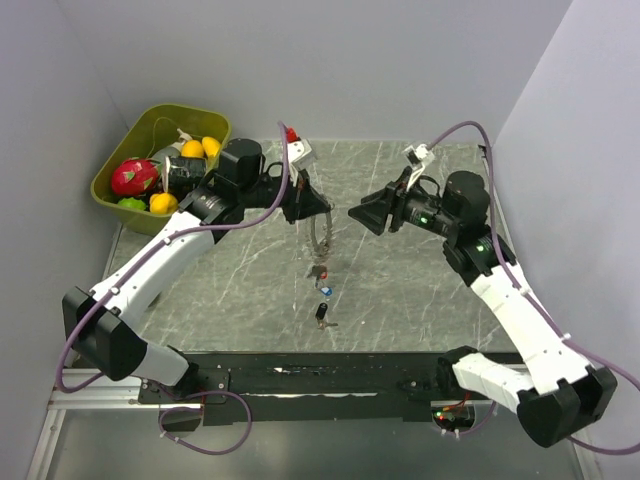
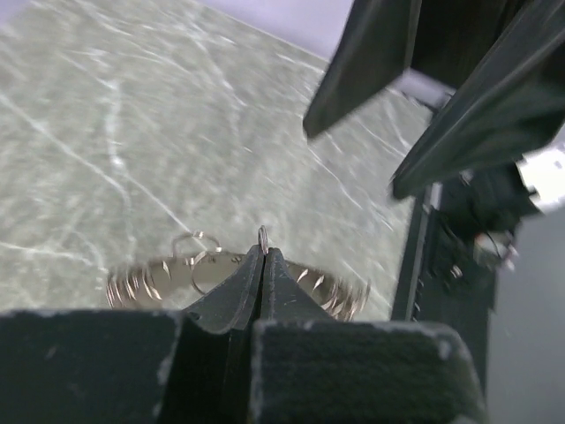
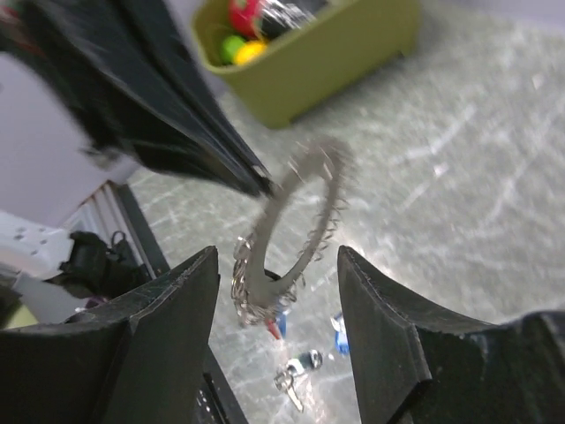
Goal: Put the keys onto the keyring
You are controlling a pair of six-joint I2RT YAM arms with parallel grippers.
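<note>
My left gripper is shut on the top edge of the keyring and holds it hanging above the table; the ring also shows in the left wrist view, pinched at the fingertips. In the right wrist view the keyring hangs between my open fingers. My right gripper is open and empty, just right of the ring. A red and a blue key sit at the ring's lower end; I cannot tell if they are strung. A blue key and a dark key lie on the table below.
A green bin of toy fruit stands at the back left, behind the left arm. The grey marbled table ends at a black rail at the front. Walls close in on both sides.
</note>
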